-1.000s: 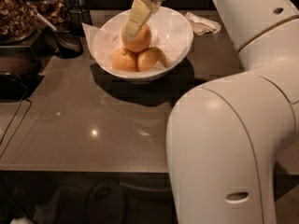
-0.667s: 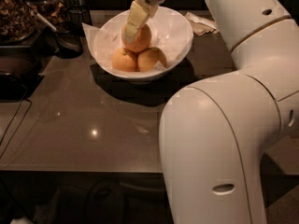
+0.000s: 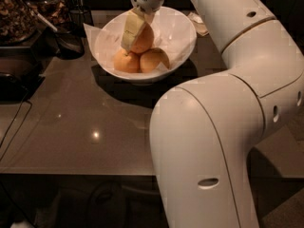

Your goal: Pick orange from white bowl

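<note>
The white bowl (image 3: 176, 31) stands at the back of the dark table and holds three oranges. The orange (image 3: 144, 40), the largest and deepest in colour, sits on top of two paler ones (image 3: 125, 61) (image 3: 155, 59). My gripper (image 3: 137, 41) reaches down into the bowl from above and is open around the top orange. One pale finger (image 3: 130, 31) lies across its left front; the other is hidden behind the fruit. The orange still touches the two below it.
My big white arm (image 3: 228, 127) fills the right side and hides the table there. A dark container with a scoop (image 3: 64, 34) and a tray of nuts (image 3: 19, 8) stand at the back left. A crumpled napkin (image 3: 199, 25) lies behind the bowl. A cable (image 3: 14, 122) runs along the left edge.
The gripper has moved down around the top orange in the bowl. My arm's elbow has swung leftward and now covers more of the right side of the view.
</note>
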Motion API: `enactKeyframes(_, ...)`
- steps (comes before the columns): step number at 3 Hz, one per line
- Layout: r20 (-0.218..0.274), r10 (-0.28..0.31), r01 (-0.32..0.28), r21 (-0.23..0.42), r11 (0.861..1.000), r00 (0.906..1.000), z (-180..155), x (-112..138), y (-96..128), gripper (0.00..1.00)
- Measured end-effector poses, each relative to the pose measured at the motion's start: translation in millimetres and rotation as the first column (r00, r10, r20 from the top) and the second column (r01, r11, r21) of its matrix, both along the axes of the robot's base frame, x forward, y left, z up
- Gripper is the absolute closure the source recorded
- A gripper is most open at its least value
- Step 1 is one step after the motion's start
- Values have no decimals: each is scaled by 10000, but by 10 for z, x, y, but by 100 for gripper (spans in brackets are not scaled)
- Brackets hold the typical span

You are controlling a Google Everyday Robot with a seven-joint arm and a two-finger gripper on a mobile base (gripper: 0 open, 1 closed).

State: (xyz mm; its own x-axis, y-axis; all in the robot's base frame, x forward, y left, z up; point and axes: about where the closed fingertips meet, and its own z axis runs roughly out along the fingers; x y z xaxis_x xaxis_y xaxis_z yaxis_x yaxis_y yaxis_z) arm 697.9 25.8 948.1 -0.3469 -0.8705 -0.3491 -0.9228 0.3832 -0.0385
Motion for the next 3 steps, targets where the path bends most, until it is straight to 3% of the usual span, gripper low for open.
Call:
enactKeyframes(1, -298, -30, 24, -200, 9998, 9996, -179, 18, 3, 23)
enactKeyframes(3, -351, 88, -104, -460, 9989, 9993, -247, 5, 0, 65)
